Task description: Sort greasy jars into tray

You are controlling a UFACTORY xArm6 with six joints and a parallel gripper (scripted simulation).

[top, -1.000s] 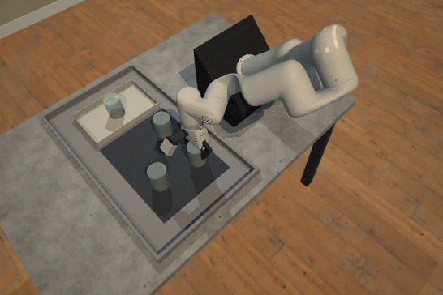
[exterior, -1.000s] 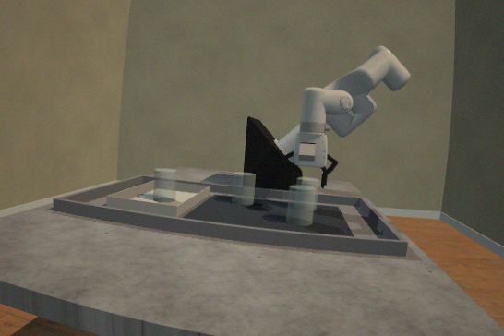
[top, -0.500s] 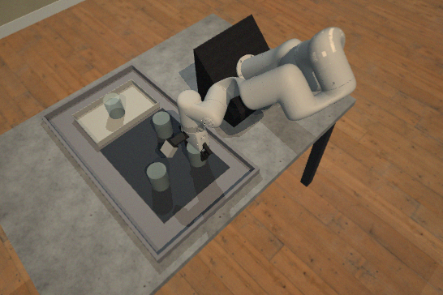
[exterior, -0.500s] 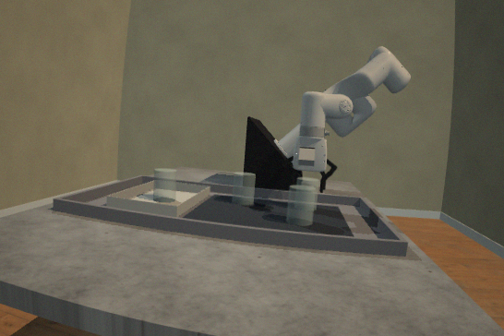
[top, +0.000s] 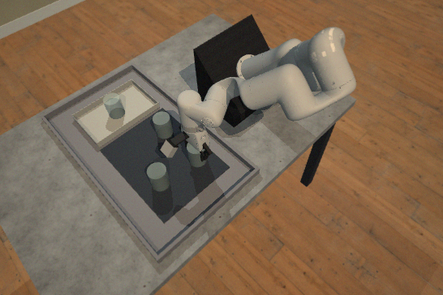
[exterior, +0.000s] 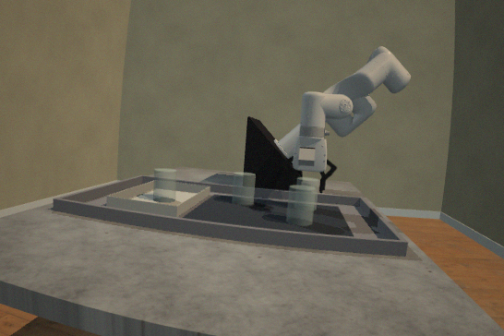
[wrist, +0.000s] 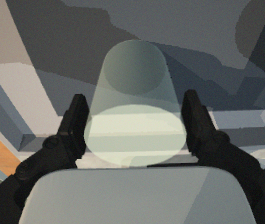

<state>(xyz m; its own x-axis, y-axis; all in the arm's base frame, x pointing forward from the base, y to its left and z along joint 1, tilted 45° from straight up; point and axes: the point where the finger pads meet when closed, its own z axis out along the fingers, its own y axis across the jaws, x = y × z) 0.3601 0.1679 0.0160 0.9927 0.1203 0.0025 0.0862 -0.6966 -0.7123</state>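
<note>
One glass jar (top: 114,105) (exterior: 164,185) stands upright in the cream tray (top: 137,97) (exterior: 143,206). Three jars stand on the dark mat (top: 130,157) (exterior: 222,216): one jar (top: 162,125) (exterior: 244,188) near the tray, one jar (top: 157,177) (exterior: 300,207) on the side away from the robot, and one jar (top: 197,159) (wrist: 135,135) on the robot's side, under the gripper. My gripper (top: 192,146) (wrist: 135,105) is open, its fingers on either side of this last jar's upper part, with narrow gaps. Its body hides part of the jar in the top view.
A raised grey border (top: 118,206) (exterior: 277,234) surrounds the tray and mat on the steel table (top: 36,190) (exterior: 138,262). The black robot stand (top: 227,56) (exterior: 265,165) is behind. The jar near the tray stands close to the gripper's other side.
</note>
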